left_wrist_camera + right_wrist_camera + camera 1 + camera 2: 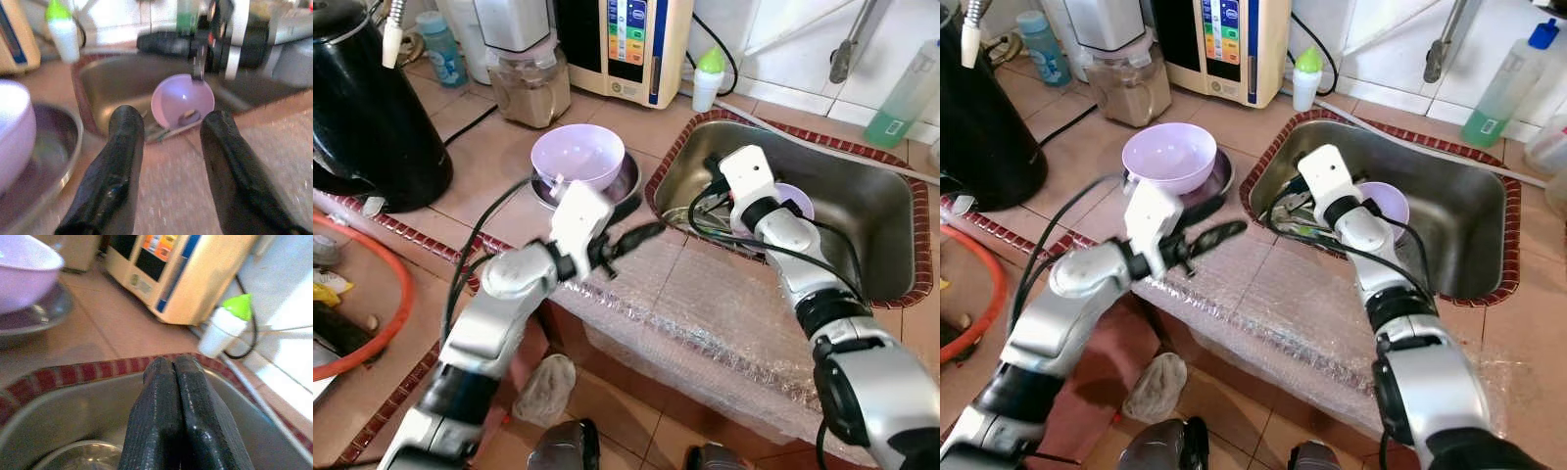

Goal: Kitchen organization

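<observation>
Two grippers: left gripper (641, 235) jaws apart nr sink (881, 211), right gripper (176, 382) jaws clenched, empty.

A home kitchen: a tiled counter (489, 162) with a steel sink (862, 211), blender (524, 59) and black kettle (367, 117).

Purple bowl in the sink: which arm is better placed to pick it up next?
Right, probably. The right claw is already above the sink, beside the purple bowl, though its fingers are shut and must open first. The left claw is open but sits over the counter outside the sink rim.
</observation>
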{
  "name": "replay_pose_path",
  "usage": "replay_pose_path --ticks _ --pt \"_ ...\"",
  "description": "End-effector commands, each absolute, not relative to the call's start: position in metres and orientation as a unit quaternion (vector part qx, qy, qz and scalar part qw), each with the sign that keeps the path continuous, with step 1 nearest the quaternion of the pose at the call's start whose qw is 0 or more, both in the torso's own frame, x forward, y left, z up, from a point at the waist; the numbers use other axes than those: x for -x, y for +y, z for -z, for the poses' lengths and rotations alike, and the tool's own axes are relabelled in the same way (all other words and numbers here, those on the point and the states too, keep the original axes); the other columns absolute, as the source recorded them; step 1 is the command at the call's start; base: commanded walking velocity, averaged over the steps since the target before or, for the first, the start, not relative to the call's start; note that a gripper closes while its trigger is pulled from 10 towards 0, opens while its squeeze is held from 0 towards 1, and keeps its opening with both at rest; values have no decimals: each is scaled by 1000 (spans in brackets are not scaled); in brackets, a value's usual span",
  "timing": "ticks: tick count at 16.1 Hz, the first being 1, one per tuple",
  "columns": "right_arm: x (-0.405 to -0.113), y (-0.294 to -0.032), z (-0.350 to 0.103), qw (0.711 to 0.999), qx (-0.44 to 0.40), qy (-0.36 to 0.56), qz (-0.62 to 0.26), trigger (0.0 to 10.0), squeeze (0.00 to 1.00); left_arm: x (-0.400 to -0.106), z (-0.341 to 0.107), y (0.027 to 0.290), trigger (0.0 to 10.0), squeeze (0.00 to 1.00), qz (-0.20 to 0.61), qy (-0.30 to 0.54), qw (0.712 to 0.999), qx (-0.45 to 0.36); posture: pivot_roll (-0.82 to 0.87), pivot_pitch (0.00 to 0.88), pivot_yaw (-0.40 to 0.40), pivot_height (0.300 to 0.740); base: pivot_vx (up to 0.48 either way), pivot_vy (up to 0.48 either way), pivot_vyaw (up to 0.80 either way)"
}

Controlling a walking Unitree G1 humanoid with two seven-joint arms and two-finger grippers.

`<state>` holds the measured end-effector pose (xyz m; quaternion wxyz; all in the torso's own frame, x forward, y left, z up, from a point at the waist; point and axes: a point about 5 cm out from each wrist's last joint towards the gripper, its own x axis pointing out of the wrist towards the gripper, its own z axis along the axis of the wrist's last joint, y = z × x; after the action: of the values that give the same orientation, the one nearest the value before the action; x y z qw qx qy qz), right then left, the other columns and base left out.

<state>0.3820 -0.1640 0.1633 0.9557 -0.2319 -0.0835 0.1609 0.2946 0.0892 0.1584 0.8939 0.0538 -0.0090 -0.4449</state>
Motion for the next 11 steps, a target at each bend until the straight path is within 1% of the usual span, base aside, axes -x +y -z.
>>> replay_pose_path --ticks 1,2,5,7,10,11 --pt "-384 -161 -165 957 228 -86 -159 2353 0 -291 -159 89 10000 1000 452 -2 891 -50 67 89 53 740 0 0 0" --pt "-384 -161 -162 959 225 -79 -153 10000 1000 -290 -159 90 10000 1000 451 -1 891 -52 73 88 50 740 0 0 0" --pt "-381 -150 -149 959 208 -65 -180 10000 1000 -290 -159 91 10000 1000 446 6 894 -49 79 86 46 740 0 0 0" --pt "-378 -149 -145 956 207 -61 -197 10000 1000 -292 -159 94 10000 1000 440 5 897 -50 72 85 42 740 0 0 0" --pt "-371 -151 -132 959 192 -50 -203 10000 1000 -302 -170 103 10000 1000 382 -25 923 -30 56 81 29 740 0 0 0" --pt "-365 -153 -125 963 175 -51 -197 10000 1000 -311 -178 112 10000 1000 334 -43 942 -8 51 81 29 740 0 0 0"
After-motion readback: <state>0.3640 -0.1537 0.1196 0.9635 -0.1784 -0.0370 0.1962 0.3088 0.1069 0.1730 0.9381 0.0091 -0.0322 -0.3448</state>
